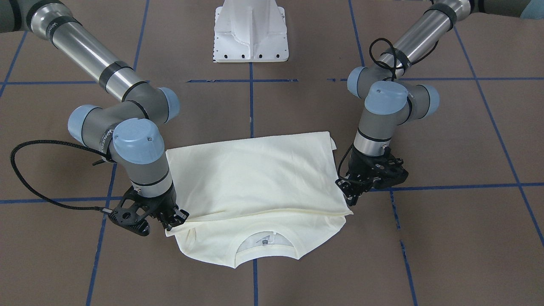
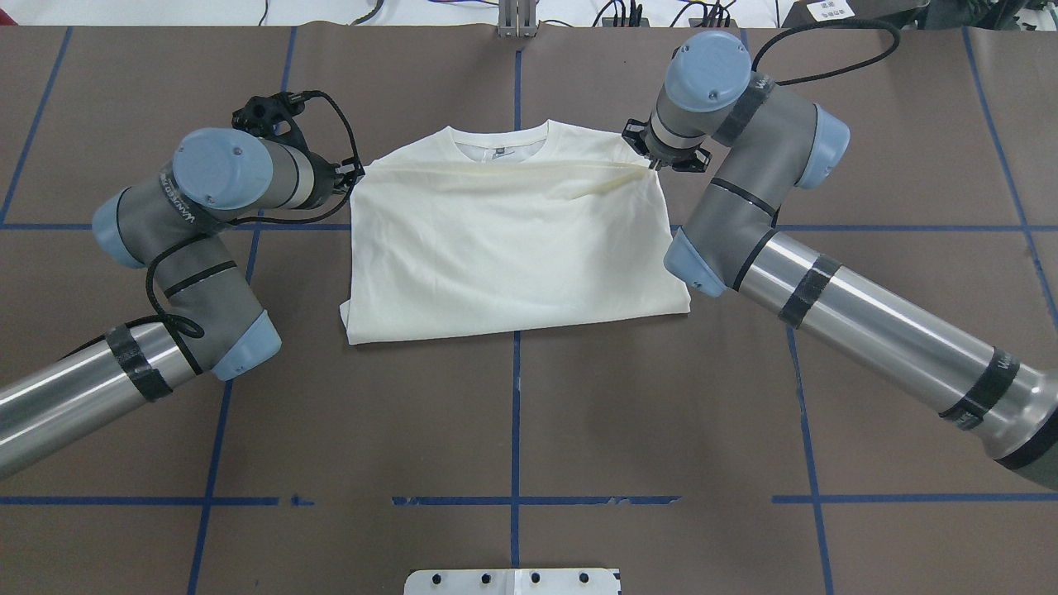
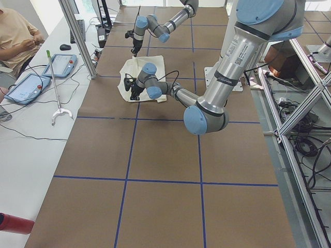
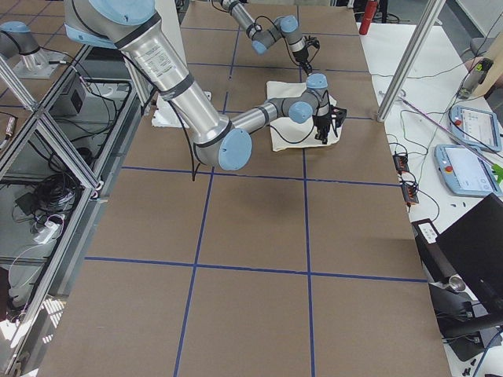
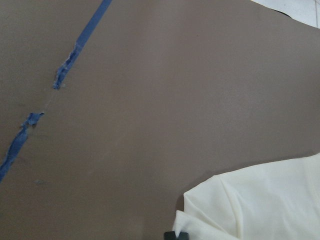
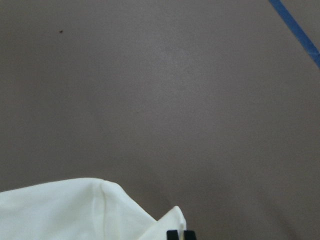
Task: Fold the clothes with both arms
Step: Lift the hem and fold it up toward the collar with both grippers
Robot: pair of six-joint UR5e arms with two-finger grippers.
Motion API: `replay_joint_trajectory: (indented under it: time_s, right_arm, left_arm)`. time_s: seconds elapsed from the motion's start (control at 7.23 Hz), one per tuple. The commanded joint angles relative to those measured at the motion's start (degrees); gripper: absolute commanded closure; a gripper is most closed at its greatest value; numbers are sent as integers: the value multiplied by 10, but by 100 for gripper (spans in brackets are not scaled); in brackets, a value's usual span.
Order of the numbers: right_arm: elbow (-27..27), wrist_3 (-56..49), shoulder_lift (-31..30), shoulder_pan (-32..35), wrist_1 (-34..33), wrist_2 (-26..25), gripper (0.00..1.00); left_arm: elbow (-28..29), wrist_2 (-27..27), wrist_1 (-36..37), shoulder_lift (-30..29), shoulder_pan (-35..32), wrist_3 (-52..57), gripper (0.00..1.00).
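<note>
Two grippers, left gripper (image 1: 349,192) and right gripper (image 1: 176,220), pinched the T-shirt (image 2: 512,248); we saw brown table (image 2: 512,413), blue tape lines (image 2: 515,430).

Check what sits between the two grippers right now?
Only the folded T-shirt: its hem edge spans from left gripper to right gripper, clearest in the overhead view.

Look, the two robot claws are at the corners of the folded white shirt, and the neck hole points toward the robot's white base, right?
Not quite. In the overhead view the neck hole points away from the white base, toward the far edge of the table. The rest is right: the left claw and right claw are at the corners of the folded shirt.
</note>
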Motion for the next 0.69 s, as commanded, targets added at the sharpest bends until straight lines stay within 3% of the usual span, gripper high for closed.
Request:
replay_joint_trajectory:
  time_s: [0.0,0.14,0.28,0.41,0.55]
  right_arm:
    - [0,2,13,10,7,19,41]
    - [26,1,8,25,7,67,34]
    - [94,9,-43,27,8,99,27]
    - [199,40,-125,8,8,101,21]
    - [255,109,-170,-17,9,93,17]
  left_arm:
    - [-4,-5,-15,1,-5,28,54]
    - [-40,-8,-16,5,-11,28,54]
    - [-79,-32,-16,15,-16,26,52]
    - [-104,-71,-16,30,-24,22,49]
    - [-133,-73,-17,50,-23,22,47]
